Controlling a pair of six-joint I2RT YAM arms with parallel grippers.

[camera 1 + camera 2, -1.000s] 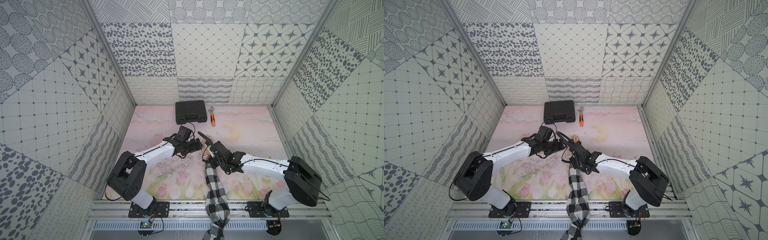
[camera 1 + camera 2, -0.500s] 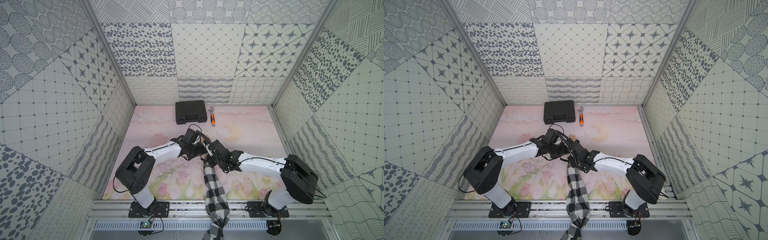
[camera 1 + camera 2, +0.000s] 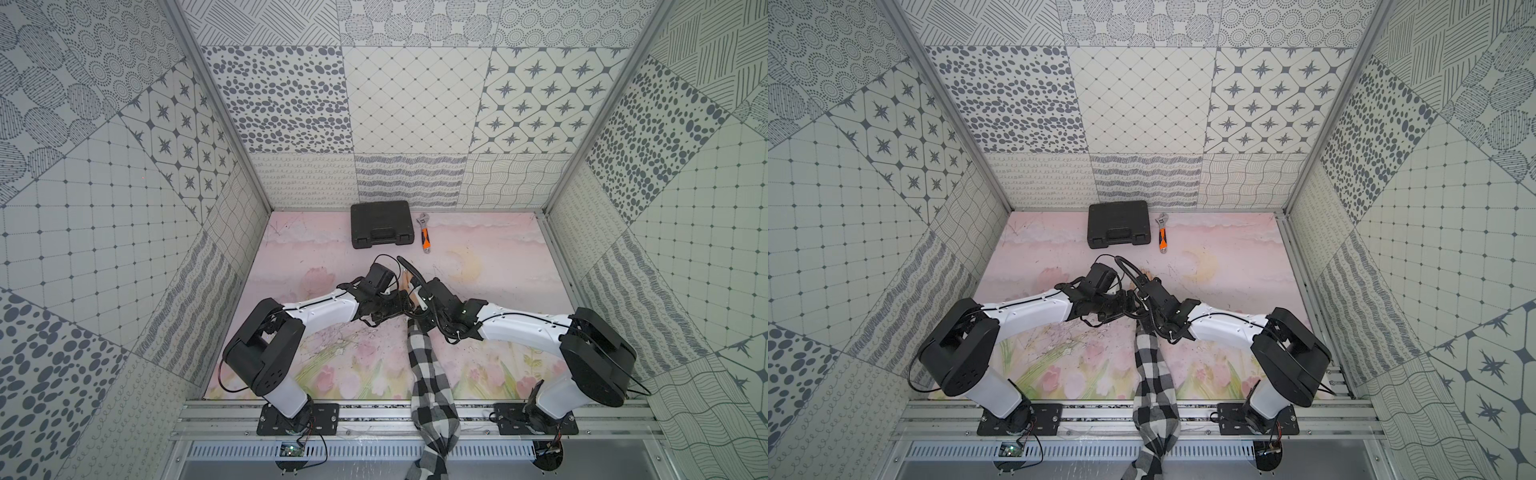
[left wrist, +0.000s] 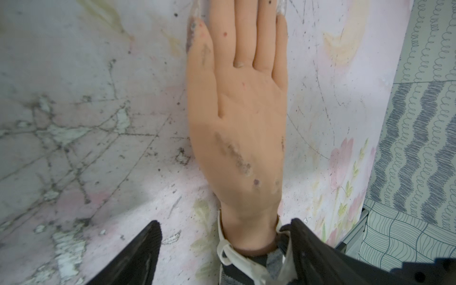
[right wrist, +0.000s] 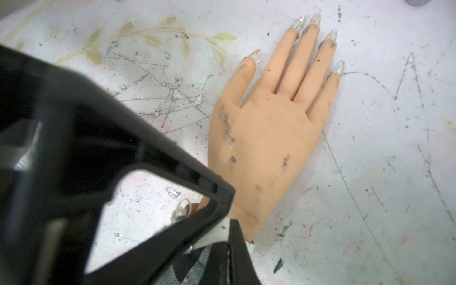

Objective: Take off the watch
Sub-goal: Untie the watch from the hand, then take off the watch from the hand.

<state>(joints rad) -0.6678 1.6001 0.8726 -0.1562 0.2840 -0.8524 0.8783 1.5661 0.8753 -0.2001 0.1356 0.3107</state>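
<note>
Straddling the wrist of the mannequin hand (image 4: 241, 118), the left claw (image 4: 224, 222) stands released at the bottom of the left wrist frame. One finger (image 4: 308, 246) touches the pale strap of the watch (image 4: 225, 251); the other is well clear. The right claw (image 5: 228, 222), clenched, pinches that strap low in the right wrist frame. The watch circles the wrist, face hidden, just above the checked sleeve (image 3: 428, 374).

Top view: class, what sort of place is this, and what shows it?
Probably a robot test cell: a left arm and right arm bolted to a rail, patterned walls boxing in a small table, and a mannequin hand as a prop.
</note>
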